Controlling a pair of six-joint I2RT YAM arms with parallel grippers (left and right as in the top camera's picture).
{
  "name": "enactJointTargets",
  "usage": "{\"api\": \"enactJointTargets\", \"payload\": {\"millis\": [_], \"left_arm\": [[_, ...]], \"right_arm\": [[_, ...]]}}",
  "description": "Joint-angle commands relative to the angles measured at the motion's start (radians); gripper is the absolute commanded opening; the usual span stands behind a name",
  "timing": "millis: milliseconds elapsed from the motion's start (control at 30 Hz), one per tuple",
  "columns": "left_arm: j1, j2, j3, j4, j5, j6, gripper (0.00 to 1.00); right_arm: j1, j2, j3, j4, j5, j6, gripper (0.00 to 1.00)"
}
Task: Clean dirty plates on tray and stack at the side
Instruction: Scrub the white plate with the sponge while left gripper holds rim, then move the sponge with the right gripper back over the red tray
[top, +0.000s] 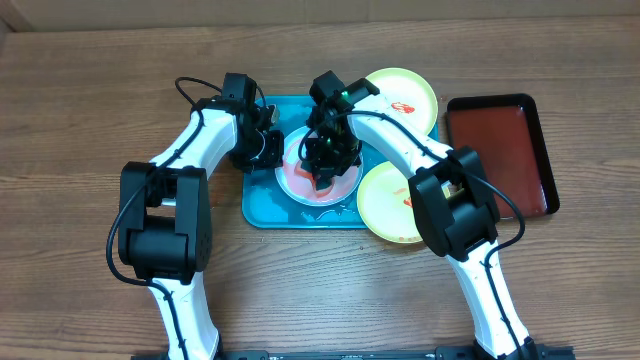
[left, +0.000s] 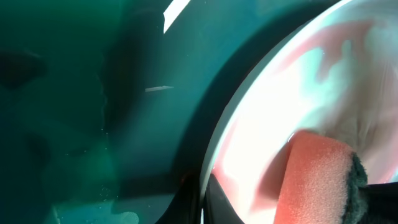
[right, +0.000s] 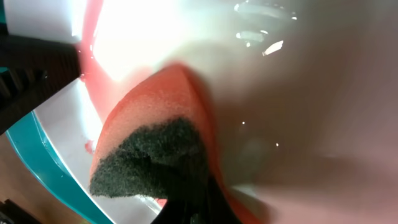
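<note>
The teal tray (top: 258, 205) sits in the middle of the desk (top: 80, 100), and the pale blue-white plate (top: 297, 180) lies flat inside it, towards its left half, with pinkish-red smearing spread across its floor. The right end effector (top: 328, 165) is down over that plate, clenched around a sponge (right: 155, 106). The sponge is salmon-red foam with a dark grey scouring layer, and its foam face is pressed against the wet, glossy inside of the plate. From the left wrist camera the same sponge (left: 314, 180) shows against the plate's floor, just in from the white rim. The left end effector (top: 268, 150) is low over the tray at the plate's left edge. One of its dark fingers (left: 221, 205) shows right at the rim, but I cannot tell whether it is clenched on the rim or only resting beside it. Two pale yellow-green plates lie partly on the tray, on its right side. One (top: 400, 95) is by the tray's far right corner and has small red marks near its centre. The other (top: 390, 200) is by the near right corner, its edge overlapping the tray's rim. Further right of the tray, apart from it, sits a dark-red tray with a black rim (top: 500, 150).
</note>
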Motion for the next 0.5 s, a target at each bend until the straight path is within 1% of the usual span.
{"api": "enactJointTargets", "payload": {"millis": [0,267,467], "left_arm": [[0.005,0.021,-0.014,0.0,-0.07,-0.022,0.04],[0.005,0.021,-0.014,0.0,-0.07,-0.025,0.04],[0.005,0.021,-0.014,-0.001,-0.07,-0.025,0.04]], "right_arm": [[-0.053,0.014,-0.017,-0.015,0.132,0.016,0.04],[-0.113,-0.075,-0.017,-0.028,0.132,0.023,0.04],[-0.127,-0.147,-0.017,-0.047,0.132,0.023,0.04]]}}
